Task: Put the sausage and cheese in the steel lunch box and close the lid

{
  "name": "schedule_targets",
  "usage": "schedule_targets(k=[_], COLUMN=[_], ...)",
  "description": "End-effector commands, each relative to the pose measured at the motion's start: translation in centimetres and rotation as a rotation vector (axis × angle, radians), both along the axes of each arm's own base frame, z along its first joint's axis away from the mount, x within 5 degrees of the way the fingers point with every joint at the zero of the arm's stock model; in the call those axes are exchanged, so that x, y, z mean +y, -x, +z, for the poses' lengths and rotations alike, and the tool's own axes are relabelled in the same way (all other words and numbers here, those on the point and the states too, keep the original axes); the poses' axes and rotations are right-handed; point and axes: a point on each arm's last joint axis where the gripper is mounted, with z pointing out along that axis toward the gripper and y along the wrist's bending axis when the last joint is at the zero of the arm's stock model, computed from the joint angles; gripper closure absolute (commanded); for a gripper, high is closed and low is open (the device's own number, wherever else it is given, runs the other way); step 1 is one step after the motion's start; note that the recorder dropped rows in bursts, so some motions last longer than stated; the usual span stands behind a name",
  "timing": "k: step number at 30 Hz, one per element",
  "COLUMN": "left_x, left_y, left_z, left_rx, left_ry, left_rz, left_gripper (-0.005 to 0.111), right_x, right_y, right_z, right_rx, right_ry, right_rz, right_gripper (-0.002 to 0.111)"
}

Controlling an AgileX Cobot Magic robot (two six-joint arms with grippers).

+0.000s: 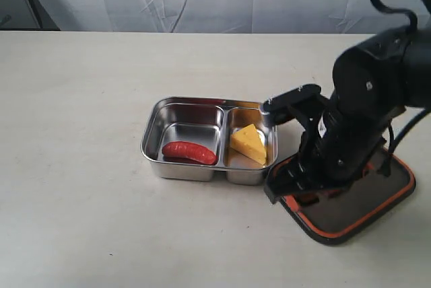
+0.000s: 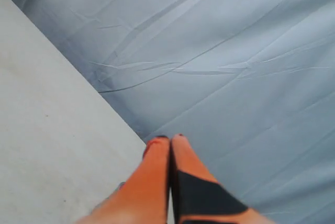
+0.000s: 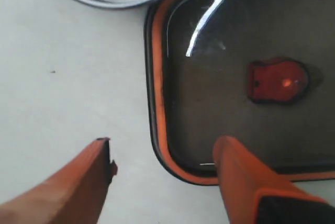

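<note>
steel lunch box (image 1: 149,141): sitting on the worktop (image 1: 81,99), near its middle
sausage (image 1: 189,152): lying in the left compartment (close to the front wall)
cheese (image 1: 248,143): lying in the right compartment
lid (image 1: 377,197): lying flat on the worktop, just right of the steel lunch box
right gripper (image 3: 165,141): hanging over the lid's corner nearest the steel lunch box

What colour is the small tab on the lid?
The tab is orange-red, clearest in the right wrist view.

Left gripper (image 2: 170,141) closed; right gripper (image 3: 165,144) spread apart, pointing down.
</note>
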Motion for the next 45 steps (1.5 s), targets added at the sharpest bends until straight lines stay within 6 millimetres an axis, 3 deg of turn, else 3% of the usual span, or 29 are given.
schedule_targets(k=[1, 9, 11, 12, 14, 18, 31, 35, 38, 42, 45], left_x=[-0.1, -0.8, -1.1, -1.3, -1.4, -1.4, -1.6, -2.4, -3.4, -4.7, -4.8], left_y=[0.1, 0.1, 0.1, 0.2, 0.2, 0.2, 0.2, 0.5, 1.1, 2.3, 2.2], left_z=[0.2, 0.0, -0.2, -0.2, -0.3, -0.3, -0.5, -0.2, 1.4, 4.6, 6.3], left_rx=[-0.001, 0.041, 0.06, 0.069, 0.076, 0.076, 0.077, 0.062, -0.059, -0.378, -0.434], left_ry=[0.044, 0.253, 0.25, 0.249, 0.241, 0.229, 0.076, -0.1, -0.264, -0.609, -0.737], left_rz=[-0.02, -0.102, -0.137, -0.153, -0.167, -0.164, -0.177, -0.267, -0.375, -0.439, -0.419], left_gripper=[0.107, 0.107, 0.107, 0.107, 0.107, 0.107, 0.107, 0.107, 0.107, 0.107, 0.107], right_x=[-0.7, -0.8, -0.9, -0.9, -1.0, -1.1, -1.8, -1.9, -1.9, -1.4, -1.0], right_y=[1.0, 1.0, 1.2, 1.3, 1.4, 1.6, 2.6, 3.4, 3.7, 3.8, 3.7], right_z=[-2.3, -7.0, -8.1, -8.5, -8.6, -7.8, 1.0, 3.8, 6.8, 11.0, 12.9], right_rx=[-0.031, 0.023, 0.071, 0.092, 0.104, 0.108, -0.15, -0.224, -0.329, -0.48, -0.533], right_ry=[-0.041, 0.0, 0.034, 0.049, 0.057, 0.059, -0.148, -0.259, -0.373, -0.572, -0.683], right_rz=[-0.044, -0.084, -0.087, -0.086, -0.086, -0.085, -0.091, -0.12, -0.123, -0.134, -0.128], right_gripper=[0.05, 0.051, 0.067, 0.085, 0.108, 0.109, 0.109, 0.109, 0.109, 0.109, 0.109])
